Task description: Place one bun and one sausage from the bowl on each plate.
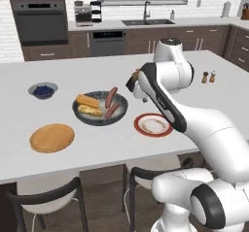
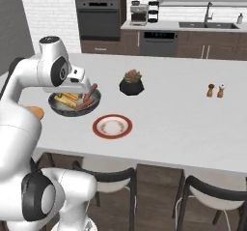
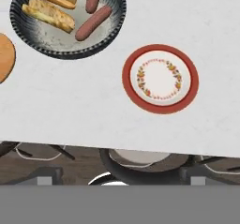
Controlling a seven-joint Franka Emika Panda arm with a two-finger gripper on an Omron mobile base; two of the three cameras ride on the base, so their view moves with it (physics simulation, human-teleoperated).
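Observation:
The dark grey bowl (image 1: 78, 113) holds two buns (image 1: 87, 100) on its left and two sausages (image 1: 111, 96) on its right. From the hand view the bowl (image 3: 56, 36) lies at the upper left, with two buns (image 3: 49, 14) and two sausages (image 3: 93, 22) in it. The red-rimmed white plate (image 1: 153, 124) is bare to the bowl's right, and the wooden plate (image 1: 52, 138) is bare to its front left. My gripper (image 2: 86, 86) hangs high over the counter between the bowl and the red-rimmed plate (image 3: 160, 78). Its fingers are visible.
A small bowl of blueberries (image 1: 43, 90) sits left of the big bowl. A potted plant (image 2: 131, 83) stands behind the red-rimmed plate, and salt and pepper shakers (image 2: 215, 91) stand far right. Dark chairs (image 1: 46, 197) are tucked under the counter's near edge.

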